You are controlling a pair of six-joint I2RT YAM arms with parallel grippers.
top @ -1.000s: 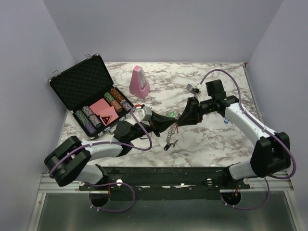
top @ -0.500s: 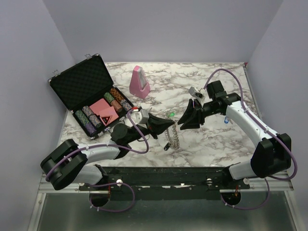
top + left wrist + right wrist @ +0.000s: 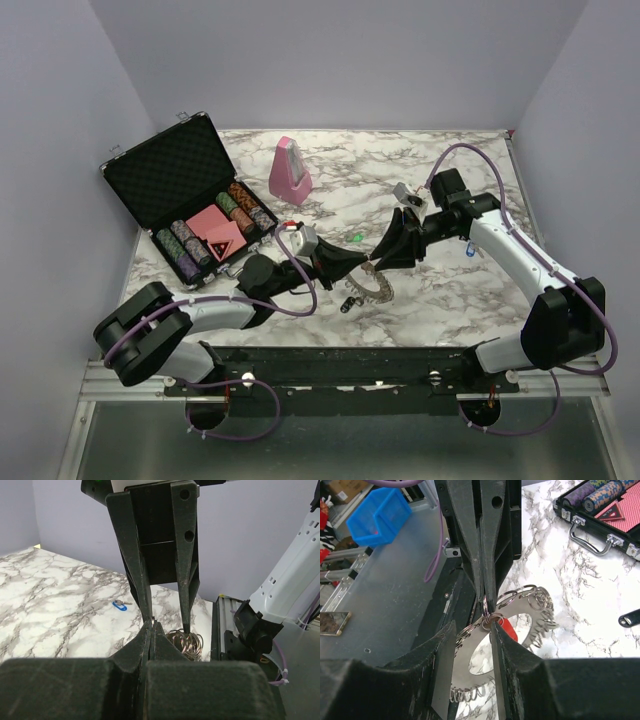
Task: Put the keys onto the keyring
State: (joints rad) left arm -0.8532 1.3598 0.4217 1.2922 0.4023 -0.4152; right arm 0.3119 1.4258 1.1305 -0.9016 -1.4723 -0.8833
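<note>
Silvery keyring (image 3: pixel 372 287), toothed along its rim, hangs between the two arms at mid-table. The left gripper (image 3: pixel 358 264) is fully closed and pinches one of its small split rings. The right gripper (image 3: pixel 474 630), jaws apart and empty, meets it tip to tip, straddling that ring. A red-capped key (image 3: pixel 507 628) sits just beside the pinch.

The case (image 3: pixel 190 205) sits at the back left of the table (image 3: pixel 450 300), the metronome (image 3: pixel 290 167) right of it. Front of centre, the keyring (image 3: pixel 375 287) is between the left gripper (image 3: pixel 357 262) and right gripper (image 3: pixel 383 260), which are tip to tip. What may be a key (image 3: pixel 348 303) lies just left of it.
</note>
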